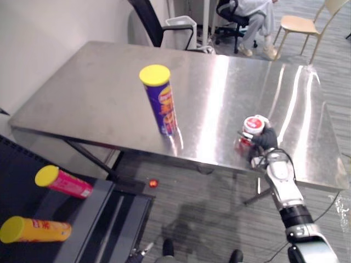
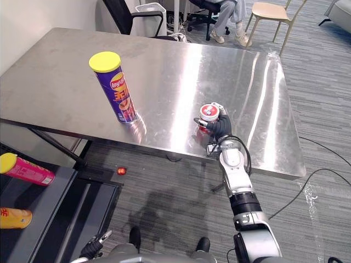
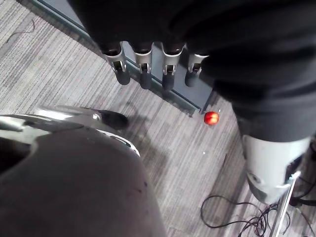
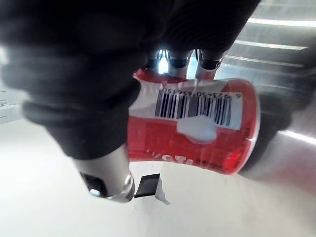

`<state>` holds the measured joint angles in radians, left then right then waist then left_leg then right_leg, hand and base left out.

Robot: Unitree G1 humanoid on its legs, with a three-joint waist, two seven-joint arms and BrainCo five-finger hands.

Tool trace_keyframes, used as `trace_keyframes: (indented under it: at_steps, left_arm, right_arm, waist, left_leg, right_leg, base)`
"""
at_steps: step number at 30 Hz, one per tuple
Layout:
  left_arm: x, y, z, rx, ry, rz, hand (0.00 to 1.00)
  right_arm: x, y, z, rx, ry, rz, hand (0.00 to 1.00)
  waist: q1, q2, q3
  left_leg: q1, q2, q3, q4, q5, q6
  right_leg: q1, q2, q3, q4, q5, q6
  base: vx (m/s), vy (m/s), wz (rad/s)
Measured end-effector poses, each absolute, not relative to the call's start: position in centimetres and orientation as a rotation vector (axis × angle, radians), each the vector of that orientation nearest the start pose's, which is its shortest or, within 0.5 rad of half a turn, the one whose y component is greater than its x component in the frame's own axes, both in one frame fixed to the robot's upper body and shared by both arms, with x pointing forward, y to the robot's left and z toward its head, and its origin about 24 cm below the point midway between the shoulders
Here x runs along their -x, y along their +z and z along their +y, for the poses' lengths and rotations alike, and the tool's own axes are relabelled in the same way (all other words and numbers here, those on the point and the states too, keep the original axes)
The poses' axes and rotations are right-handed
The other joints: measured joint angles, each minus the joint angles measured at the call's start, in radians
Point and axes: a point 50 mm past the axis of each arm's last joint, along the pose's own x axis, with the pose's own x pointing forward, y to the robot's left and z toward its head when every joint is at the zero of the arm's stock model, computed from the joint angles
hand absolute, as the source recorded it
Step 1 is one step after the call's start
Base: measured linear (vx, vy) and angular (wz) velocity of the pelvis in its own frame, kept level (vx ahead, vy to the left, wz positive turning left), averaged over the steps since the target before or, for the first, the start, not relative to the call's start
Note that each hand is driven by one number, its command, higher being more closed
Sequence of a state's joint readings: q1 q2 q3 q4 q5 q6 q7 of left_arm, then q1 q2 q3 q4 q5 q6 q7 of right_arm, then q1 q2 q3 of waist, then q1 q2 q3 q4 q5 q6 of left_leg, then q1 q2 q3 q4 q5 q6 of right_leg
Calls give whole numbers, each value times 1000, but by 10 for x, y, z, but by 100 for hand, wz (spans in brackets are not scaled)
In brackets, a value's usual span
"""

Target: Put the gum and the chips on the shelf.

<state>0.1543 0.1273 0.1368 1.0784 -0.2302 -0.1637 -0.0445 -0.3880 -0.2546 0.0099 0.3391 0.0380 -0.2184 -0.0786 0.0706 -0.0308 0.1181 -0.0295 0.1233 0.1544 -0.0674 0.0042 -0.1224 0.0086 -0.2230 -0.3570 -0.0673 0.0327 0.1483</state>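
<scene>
**Gum tub in hand, chips can standing free**

The right robot hand [image 2: 218, 127] is clamped on the gum tub [image 2: 209, 112], fingers and thumb wrapped round its red wall below the white lid. The tub sits on the bench [image 1: 98, 93], well to the right of the chips can [image 1: 160, 101] and nearer the front edge. It looks light, rigid and slick, so a hold round the middle suits it. The chips can is upright, tall and top-heavy, with a thin wall; a low or mid-body hold should keep it from tipping. The shelf [image 1: 93, 208] lies below and left of the chips can. The left robot hand [image 3: 144, 74] hangs with fingers loose and apart, holding nothing.
</scene>
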Motion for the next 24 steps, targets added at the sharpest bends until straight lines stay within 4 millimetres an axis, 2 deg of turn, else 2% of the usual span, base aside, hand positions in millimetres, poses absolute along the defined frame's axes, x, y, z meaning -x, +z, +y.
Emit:
trace_keyframes:
  at_steps: [5, 8, 15, 17, 24]
  left_arm:
    - [-70, -159, 221, 154, 336, 1016, 0]
    - [-69, -159, 221, 152, 336, 1017, 0]
    - [-63, -160, 221, 149, 339, 1035, 0]
    - [-62, -160, 222, 153, 349, 1036, 0]
    - [-55, -161, 223, 157, 360, 1049, 0]
  right_arm:
    - [-310, 110, -179, 188, -19, -341, 100]
    - [-294, 123, -180, 174, -19, -418, 100]
    - [-261, 143, -204, 184, -85, -532, 100]
    - [-253, 146, -209, 178, -93, -549, 100]
    - [-236, 133, -220, 174, -110, -509, 100]
  waist:
    - [-4, -1, 0]
    - [-8, -2, 0]
    - [-40, -2, 0]
    - [-40, -5, -5]
    - [-44, -18, -34]
  left_leg:
    - [19, 1, -1, 0, -1, -1]
    - [20, 0, -6, 2, -1, -1]
    - [43, -2, -20, 4, 0, 0]
    - [52, -1, -5, 2, 0, 0]
    - [70, 0, 5, 1, -1, -1]
  right_leg:
    - [20, 0, 0, 0, 0, 0]
    - [25, -1, -6, -1, 0, 0]
    - [36, -11, -9, 38, -16, 4]
    - [35, -10, 7, 38, -17, 5]
    - [37, -10, 22, 42, -17, 5]
  base:
    - [0, 0, 0]
    - [-9, -5, 5]
    - [-19, -1, 2]
    - [-33, -2, -18]
    - [-5, -3, -6]
